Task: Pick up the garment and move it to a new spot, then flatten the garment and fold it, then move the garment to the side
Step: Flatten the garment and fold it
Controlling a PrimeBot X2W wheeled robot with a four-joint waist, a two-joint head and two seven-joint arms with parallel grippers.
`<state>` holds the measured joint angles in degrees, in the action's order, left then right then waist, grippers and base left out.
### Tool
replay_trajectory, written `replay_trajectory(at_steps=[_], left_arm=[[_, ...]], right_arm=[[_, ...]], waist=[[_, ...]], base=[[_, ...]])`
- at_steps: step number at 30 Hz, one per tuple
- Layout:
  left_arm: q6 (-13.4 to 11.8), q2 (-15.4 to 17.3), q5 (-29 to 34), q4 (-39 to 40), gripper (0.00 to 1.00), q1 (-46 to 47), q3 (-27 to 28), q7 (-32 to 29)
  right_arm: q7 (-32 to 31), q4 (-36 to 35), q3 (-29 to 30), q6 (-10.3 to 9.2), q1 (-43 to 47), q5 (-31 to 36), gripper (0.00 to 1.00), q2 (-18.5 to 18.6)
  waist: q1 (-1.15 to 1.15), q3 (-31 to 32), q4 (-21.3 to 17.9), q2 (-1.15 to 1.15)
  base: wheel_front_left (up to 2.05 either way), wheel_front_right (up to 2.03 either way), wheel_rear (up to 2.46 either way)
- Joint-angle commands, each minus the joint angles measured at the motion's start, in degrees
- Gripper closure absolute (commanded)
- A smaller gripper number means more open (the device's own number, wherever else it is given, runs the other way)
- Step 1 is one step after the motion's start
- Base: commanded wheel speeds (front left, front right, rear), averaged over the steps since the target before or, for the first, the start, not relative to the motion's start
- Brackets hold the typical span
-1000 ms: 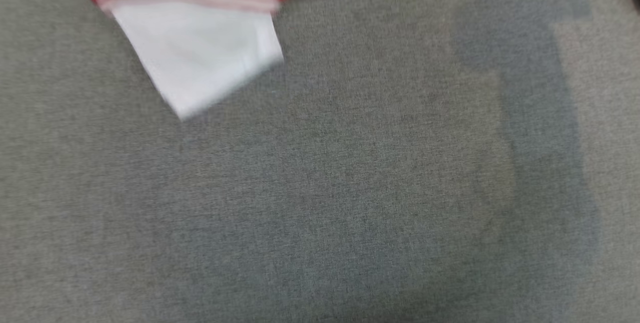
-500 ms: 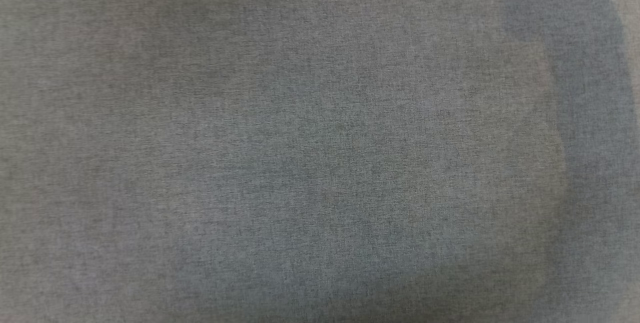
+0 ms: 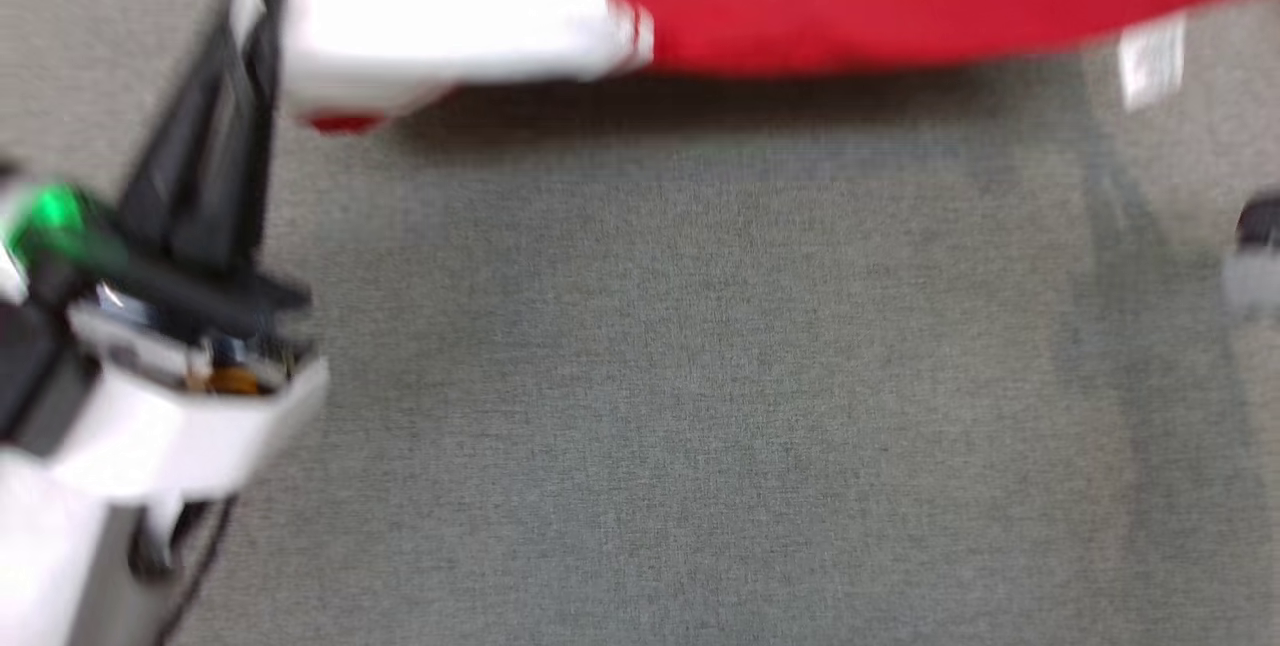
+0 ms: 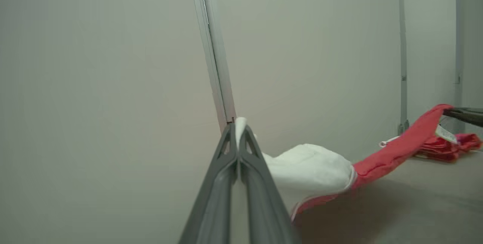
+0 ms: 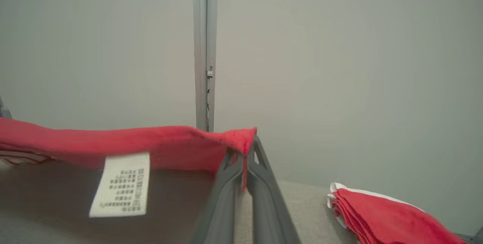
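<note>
The garment (image 3: 850,6) is red with a white sleeve (image 4: 309,164). It hangs in the air above the grey desk (image 3: 700,376), stretched between the two arms along the far side of the head view, and its shadow falls on the desk just under it. The head view is blurred, so small details are not clear there.

The left gripper (image 4: 236,127) has its fingers pressed together on the edge of the white sleeve. The right gripper (image 5: 247,149) is closed in the same way and pinches a corner of the red cloth. I think the two ends are held well apart so that the cloth stays spread and does not bunch, which makes it easier to lay it flat later. The middle sags a little, and a white label (image 5: 120,185) hangs down from the red edge near the right gripper.

To the right of the right gripper, a pile of folded red clothes (image 5: 385,217) lies on the desk. It looks like the place for finished pieces, so this garment is probably carried to a free part of the desk.
</note>
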<state>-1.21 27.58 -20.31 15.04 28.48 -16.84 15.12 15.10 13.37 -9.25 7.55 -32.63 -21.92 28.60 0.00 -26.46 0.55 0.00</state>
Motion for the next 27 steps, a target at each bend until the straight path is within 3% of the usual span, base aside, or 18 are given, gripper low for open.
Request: replay_trajectory(at_steps=[1, 8, 15, 22, 27], left_arm=[[0.4, -0.6, -0.8, 1.0, 1.00, -4.3, 1.3, 0.0], [2.3, -3.5, -2.4, 5.2, 1.00, -25.7, 5.1, 0.0], [3.8, -2.5, -2.9, 8.7, 1.00, -36.4, 4.0, -0.3], [3.1, -2.3, -2.1, 8.4, 1.00, -35.3, 1.3, -5.3], [3.0, -5.0, -1.8, 5.5, 1.00, -30.8, -0.1, -4.6]], right_arm=[[0.1, -1.2, 0.4, -0.14, 4.0, -1.3, 1.00, 0.4], [0.1, -7.2, 0.6, -0.14, 21.9, -5.5, 1.00, 0.5], [-1.0, -10.3, 0.2, -0.14, 30.9, -8.1, 1.00, 2.5], [-4.1, -9.3, 0.0, -0.14, 31.4, -9.7, 1.00, 2.6], [-5.1, -5.9, -0.7, -0.14, 28.8, -11.0, 1.00, 2.0]], waist=[[0.00, 4.5, 0.6, 0.00], [0.00, 9.6, -1.1, 0.00], [0.00, 11.2, -2.3, 0.00], [0.00, 10.0, -3.1, 0.00], [0.00, 7.8, -2.4, 0.00]], base=[[0.00, 0.00, 0.00], [0.00, 0.00, 0.00], [0.00, 0.00, 0.00], [0.00, 0.00, 0.00], [0.00, 0.00, 0.00]])
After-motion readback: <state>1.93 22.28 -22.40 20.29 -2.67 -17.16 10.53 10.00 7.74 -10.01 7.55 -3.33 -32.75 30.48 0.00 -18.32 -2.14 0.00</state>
